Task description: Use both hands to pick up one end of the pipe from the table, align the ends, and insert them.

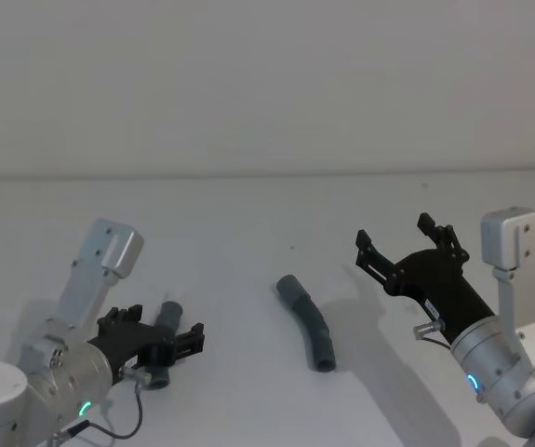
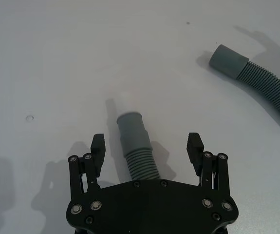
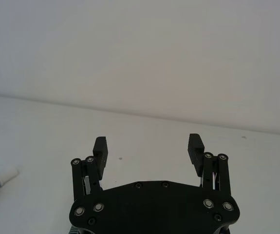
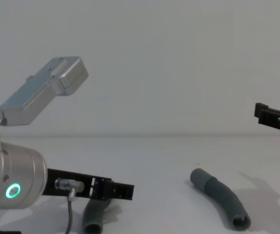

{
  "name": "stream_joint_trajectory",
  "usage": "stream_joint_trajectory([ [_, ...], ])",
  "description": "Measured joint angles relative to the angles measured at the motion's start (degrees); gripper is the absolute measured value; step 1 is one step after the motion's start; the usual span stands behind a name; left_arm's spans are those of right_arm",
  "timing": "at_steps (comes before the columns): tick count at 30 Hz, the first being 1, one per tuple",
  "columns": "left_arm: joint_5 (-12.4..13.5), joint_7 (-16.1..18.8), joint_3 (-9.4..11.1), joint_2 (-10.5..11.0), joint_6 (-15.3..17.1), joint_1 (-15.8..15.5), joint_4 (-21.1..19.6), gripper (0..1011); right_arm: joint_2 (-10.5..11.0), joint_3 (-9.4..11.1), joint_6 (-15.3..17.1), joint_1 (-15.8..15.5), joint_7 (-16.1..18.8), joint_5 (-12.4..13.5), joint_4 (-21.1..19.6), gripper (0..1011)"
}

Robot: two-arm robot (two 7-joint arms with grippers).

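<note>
Pipe stub (image 2: 132, 141) grey, ribbed, white-tipped; longer pipe piece (image 1: 307, 321) curved, ribbed.

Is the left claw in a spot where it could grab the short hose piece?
Probably yes. The left gripper is open and low over the table, its fingers on either side of the short hose piece, nothing else between. The right gripper hangs open farther off.

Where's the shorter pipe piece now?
Head view: the shorter piece lies on the table at the robot's left, between the open left gripper's fingers, apart from the longer piece.
</note>
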Motion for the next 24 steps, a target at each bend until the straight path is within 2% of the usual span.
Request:
stream_joint_trajectory([
  [13,-0.58,-0.41,-1.02,-0.86,0.98,0.62,1.03,1001,0.00,0.00,0.00,0.00,0.00,0.00,0.00,1002],
  [24,0.68,-1.12,-0.33,-0.63,0.18,0.19,2.07,1001,0.00,0.00,0.00,0.00,0.00,0.00,0.00,1002],
])
